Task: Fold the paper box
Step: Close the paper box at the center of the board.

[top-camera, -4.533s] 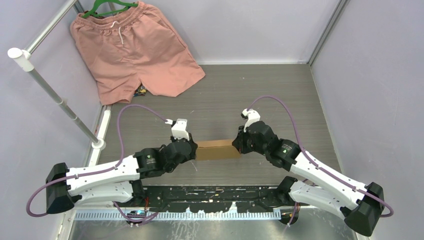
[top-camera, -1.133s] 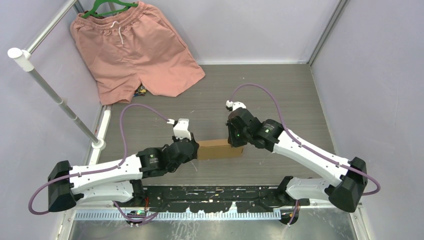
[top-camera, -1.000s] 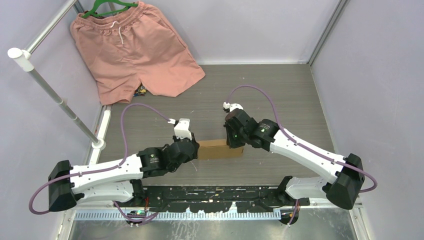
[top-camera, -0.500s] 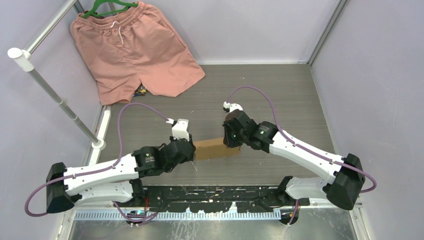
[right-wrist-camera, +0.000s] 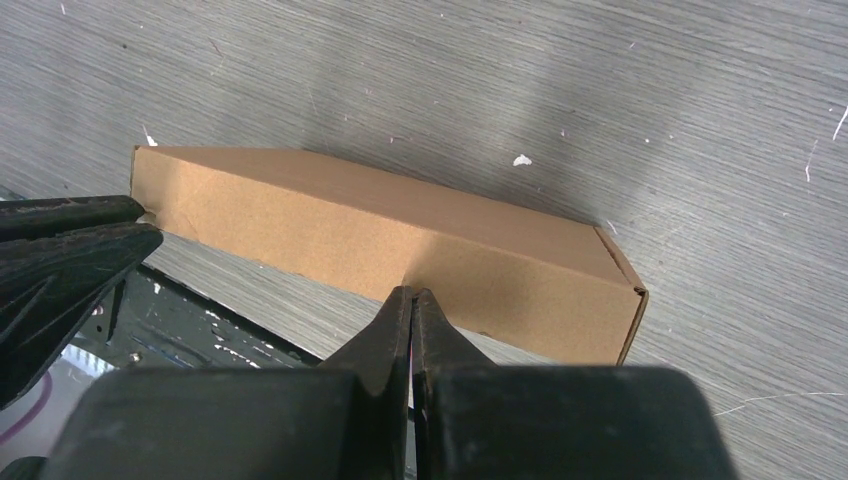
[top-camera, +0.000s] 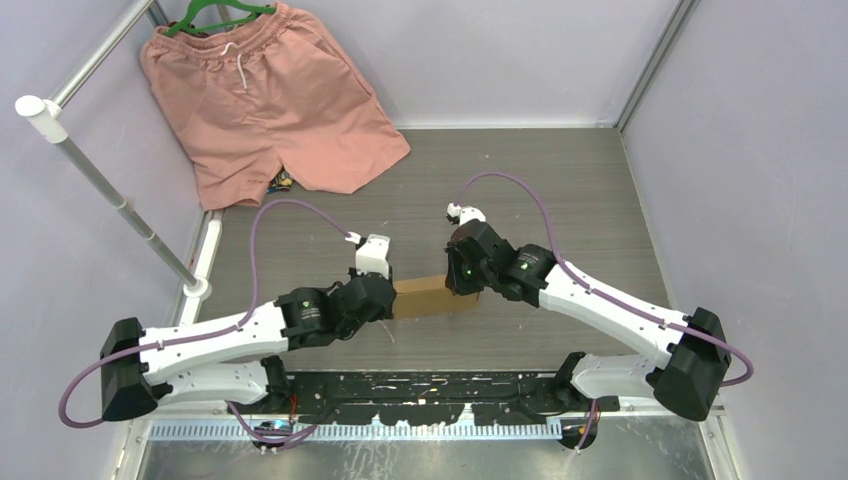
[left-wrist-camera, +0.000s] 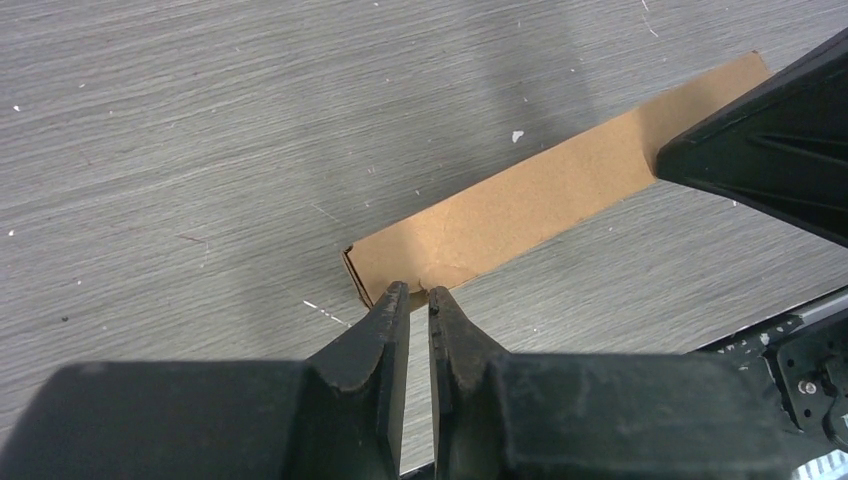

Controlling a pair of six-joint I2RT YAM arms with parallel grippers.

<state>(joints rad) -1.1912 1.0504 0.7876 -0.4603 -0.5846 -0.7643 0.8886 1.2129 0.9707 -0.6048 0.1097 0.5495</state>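
Brown paper box (top-camera: pixel 432 296) is looking fully folded; you are pressing it with the closed right pincer (right-wrist-camera: pixel 411 292), narrow left pincer (left-wrist-camera: pixel 418 288) touching its edge, hold unclear.

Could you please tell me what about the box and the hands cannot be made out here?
- Top view: the left end of the paper box hides under the left wrist.
- Left wrist view: whether the left hand pinches card in its narrow gap; its own fingertips cover that edge.
- Top view: the dark item at the shorts hem is too small and partly covered.
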